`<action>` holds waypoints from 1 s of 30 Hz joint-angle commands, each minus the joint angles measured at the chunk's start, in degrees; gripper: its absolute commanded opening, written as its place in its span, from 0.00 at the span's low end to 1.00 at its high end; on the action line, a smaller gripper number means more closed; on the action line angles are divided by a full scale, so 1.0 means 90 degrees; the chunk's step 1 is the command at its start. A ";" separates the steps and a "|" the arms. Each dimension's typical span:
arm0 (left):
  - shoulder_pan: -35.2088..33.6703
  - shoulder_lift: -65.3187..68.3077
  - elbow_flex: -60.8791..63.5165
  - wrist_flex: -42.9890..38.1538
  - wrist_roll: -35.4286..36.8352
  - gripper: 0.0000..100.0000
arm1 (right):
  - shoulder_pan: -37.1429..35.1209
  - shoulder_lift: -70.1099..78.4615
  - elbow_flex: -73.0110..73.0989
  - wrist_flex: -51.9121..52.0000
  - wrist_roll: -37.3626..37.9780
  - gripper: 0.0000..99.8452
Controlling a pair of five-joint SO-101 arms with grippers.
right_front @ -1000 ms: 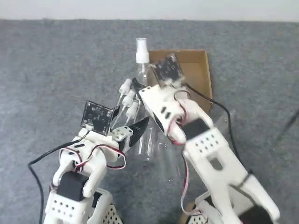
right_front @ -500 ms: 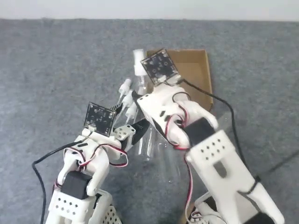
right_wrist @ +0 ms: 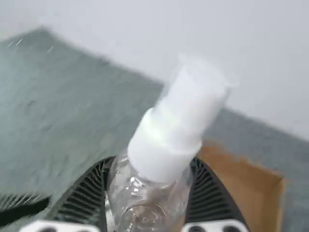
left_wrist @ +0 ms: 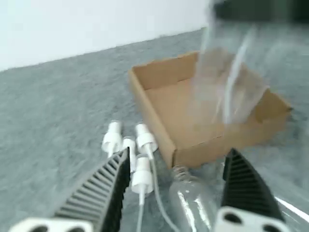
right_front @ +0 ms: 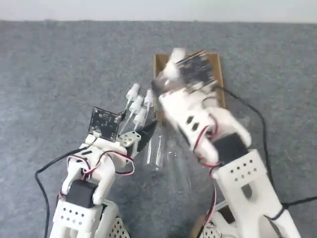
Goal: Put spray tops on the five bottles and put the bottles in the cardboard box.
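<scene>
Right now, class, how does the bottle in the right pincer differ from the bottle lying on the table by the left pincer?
The held bottle wears a white spray top; the lying bottle has a bare, open neck. The held bottle is gripped by the right pincer and raised near the cardboard box; the lying bottle rests on its side on the grey table. Both are clear plastic.

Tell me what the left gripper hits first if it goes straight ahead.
Likely the uncapped bottle just ahead of the left gripper, or the spray tops beside it; depth is unclear.
</scene>
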 commanded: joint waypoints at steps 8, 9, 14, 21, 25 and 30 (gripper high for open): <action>-0.0987 -0.0107 0.0083 -0.0791 0.0010 0.06 | 0.0835 0.3258 -0.1407 -0.2662 0.0479 0.01; -0.1016 -0.0107 0.0083 -0.0830 0.0010 0.05 | 0.0835 0.3590 -0.1592 -0.2779 0.0479 0.01; -0.1026 -0.0107 0.0093 -0.0850 0.0010 0.04 | 0.0952 0.4996 -0.2256 -0.3404 0.0479 0.01; -0.0977 -0.0107 0.0093 -0.0850 -0.0010 0.04 | 0.1216 0.6266 -0.2706 -0.4107 0.0479 0.01; -0.0977 -0.0107 0.0093 -0.0850 -0.0010 0.04 | 0.1216 0.6745 -0.2891 -0.4469 0.0469 0.01; -0.0977 -0.0107 0.0093 -0.0850 -0.0010 0.04 | 0.1167 0.7233 -0.2940 -0.5026 0.0469 0.01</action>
